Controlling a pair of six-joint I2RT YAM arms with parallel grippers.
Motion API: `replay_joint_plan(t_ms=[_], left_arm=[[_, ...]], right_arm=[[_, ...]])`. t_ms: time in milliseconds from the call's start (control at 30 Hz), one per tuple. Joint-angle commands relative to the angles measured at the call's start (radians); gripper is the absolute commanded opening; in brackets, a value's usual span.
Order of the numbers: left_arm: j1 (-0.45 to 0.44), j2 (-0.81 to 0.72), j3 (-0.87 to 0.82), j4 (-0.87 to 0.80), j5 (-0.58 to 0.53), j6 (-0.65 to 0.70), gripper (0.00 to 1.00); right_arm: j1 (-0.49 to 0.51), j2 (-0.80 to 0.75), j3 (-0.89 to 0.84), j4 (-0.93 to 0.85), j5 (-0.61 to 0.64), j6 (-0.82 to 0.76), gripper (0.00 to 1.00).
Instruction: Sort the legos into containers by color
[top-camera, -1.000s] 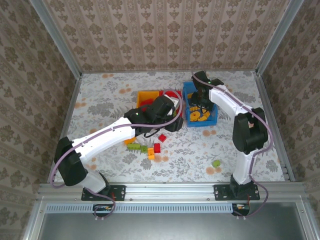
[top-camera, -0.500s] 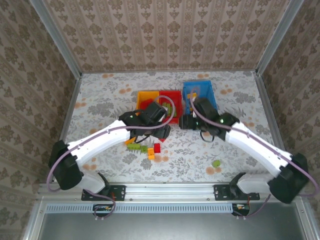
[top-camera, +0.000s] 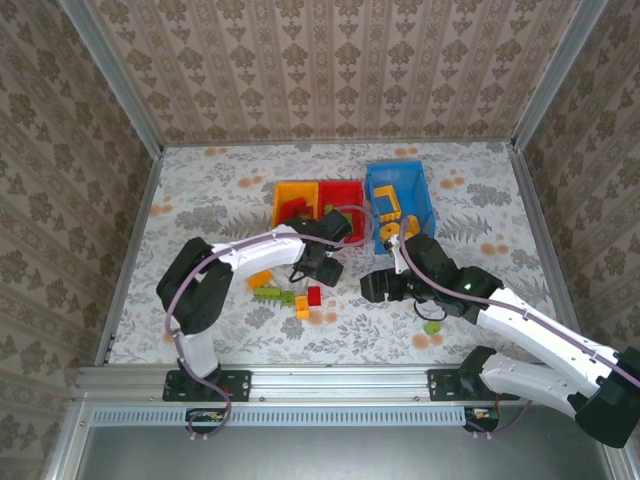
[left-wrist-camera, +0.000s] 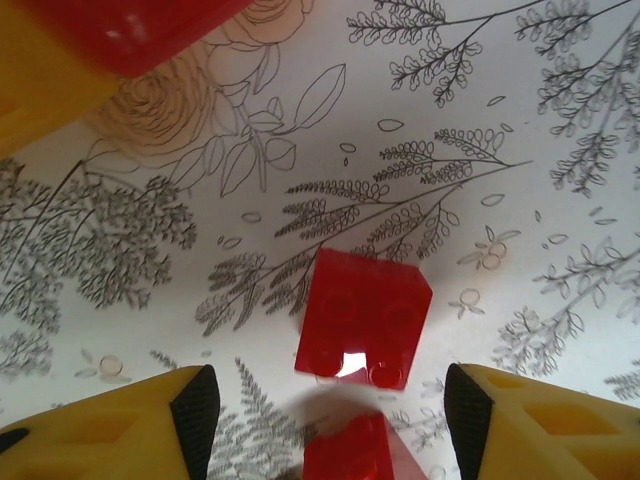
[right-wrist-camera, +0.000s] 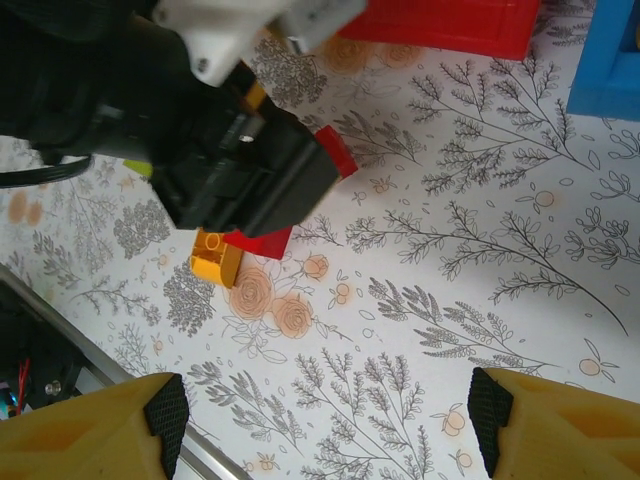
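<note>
Loose legos lie at the front middle of the table: an orange one (top-camera: 260, 278), a green one (top-camera: 268, 294), a red one (top-camera: 314, 295), another orange one (top-camera: 302, 307) and a green one (top-camera: 432, 326) further right. My left gripper (top-camera: 325, 268) hangs open over a red brick (left-wrist-camera: 365, 315). A second red brick (left-wrist-camera: 360, 450) shows low between its fingers, touching neither. My right gripper (top-camera: 372, 285) is open over bare table, nothing in it. The yellow-orange (top-camera: 283, 190), red (top-camera: 352, 187) and blue (top-camera: 425, 200) containers stand in a row behind, with bricks inside.
In the right wrist view the left gripper's black body (right-wrist-camera: 230, 150) sits close ahead, with a red brick (right-wrist-camera: 262, 242) and an orange brick (right-wrist-camera: 215, 258) beside it. The table's metal front rail (right-wrist-camera: 40, 340) runs at the lower left. Patterned walls close off three sides.
The right arm swung from over the blue container to just in front of it. The left gripper came down from the red container toward the loose bricks. Both jaws opened wider.
</note>
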Motion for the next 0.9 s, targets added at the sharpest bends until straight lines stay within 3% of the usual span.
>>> replay_joint_plan(t_ms=[0, 167, 333, 500, 667, 867], left_arm=[[0.0, 0.039, 0.047, -0.015, 0.001, 0.071, 0.65], [0.003, 0.098, 0.084, -0.021, 0.014, 0.083, 0.58], [0.002, 0.121, 0.082, -0.01, 0.035, 0.065, 0.4], [-0.006, 0.104, 0.065, -0.005, 0.015, 0.045, 0.3], [0.015, -0.021, 0.102, -0.07, -0.082, -0.01, 0.27], [0.149, -0.13, 0.153, -0.105, -0.047, -0.071, 0.27]], right_arm=[[0.004, -0.014, -0.012, -0.023, -0.014, 0.017, 0.77], [0.004, -0.009, -0.014, -0.024, -0.015, 0.029, 0.77], [0.004, 0.005, -0.01, -0.023, -0.015, 0.026, 0.77], [0.002, 0.022, 0.001, -0.024, -0.017, 0.019, 0.76], [0.006, 0.041, 0.052, -0.024, -0.012, -0.027, 0.73], [0.047, 0.14, 0.155, 0.059, 0.041, -0.144, 0.72]])
